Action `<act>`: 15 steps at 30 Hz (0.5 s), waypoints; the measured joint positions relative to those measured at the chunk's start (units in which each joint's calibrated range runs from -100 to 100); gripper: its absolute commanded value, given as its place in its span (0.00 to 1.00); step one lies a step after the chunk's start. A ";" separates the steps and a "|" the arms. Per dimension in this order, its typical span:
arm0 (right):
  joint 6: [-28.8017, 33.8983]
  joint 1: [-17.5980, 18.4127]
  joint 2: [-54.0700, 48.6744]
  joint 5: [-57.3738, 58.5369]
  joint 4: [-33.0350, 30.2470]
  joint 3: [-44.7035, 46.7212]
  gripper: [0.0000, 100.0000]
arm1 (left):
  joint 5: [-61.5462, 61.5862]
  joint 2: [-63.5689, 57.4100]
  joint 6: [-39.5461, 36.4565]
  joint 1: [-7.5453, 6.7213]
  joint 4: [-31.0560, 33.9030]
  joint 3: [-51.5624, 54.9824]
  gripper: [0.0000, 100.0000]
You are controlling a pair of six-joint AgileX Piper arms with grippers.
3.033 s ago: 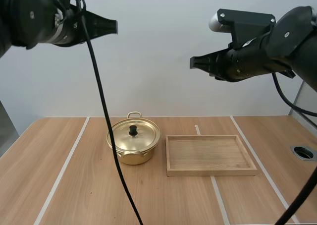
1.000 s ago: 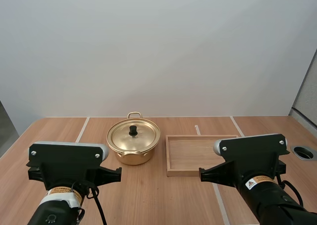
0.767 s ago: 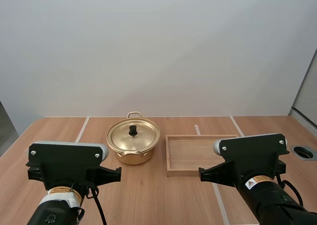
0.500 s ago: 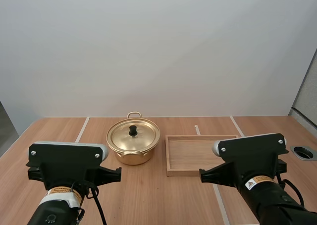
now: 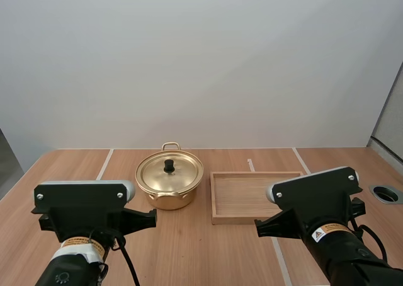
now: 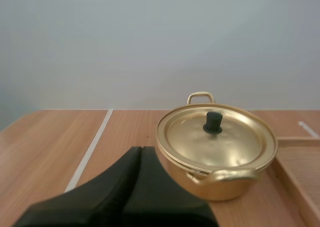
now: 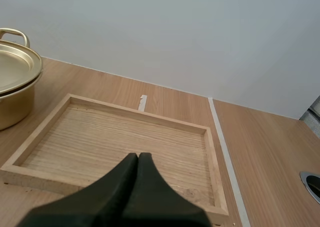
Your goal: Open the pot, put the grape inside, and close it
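- Noting pot [image 5: 169, 184], gold-coloured, standing upright on table [image 5: 208, 254], left of ctr and toward far edge.
- Seeing lid [image 5: 170, 171] lying flat on pot and closing it, w/ black knob [image 5: 169, 165] pointing straight up from lid ctr.
- Taking long axis thru the 2 loop handles, pot body being round: running roughly near-to-far across table, w/ far handle [image 5: 170, 146] pointing at back wall and near handle [image 6: 225, 176] pointing toward arms' side.
- Seeing wooden tray [image 5: 264, 196] lying just beside pot at its R, w/ narrow strip of table showing btwn them and long side running L-R.
- Seeing left gripper [image 6: 140, 149] hanging low at near side, pressing fingers together into one dark wedge w/ nothing btwn them, aiming at pot, tip stopping short of it.
- Seeing right gripper [image 7: 137, 155] likewise closing tight on nothing, aiming at tray, w/ pot edge showing just past tray's corner.
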 measured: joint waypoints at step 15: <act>7.17 0.00 -7.20 6.25 -1.79 0.33 0.00 | 6.10 0.00 11.27 0.00 -6.90 0.00 0.00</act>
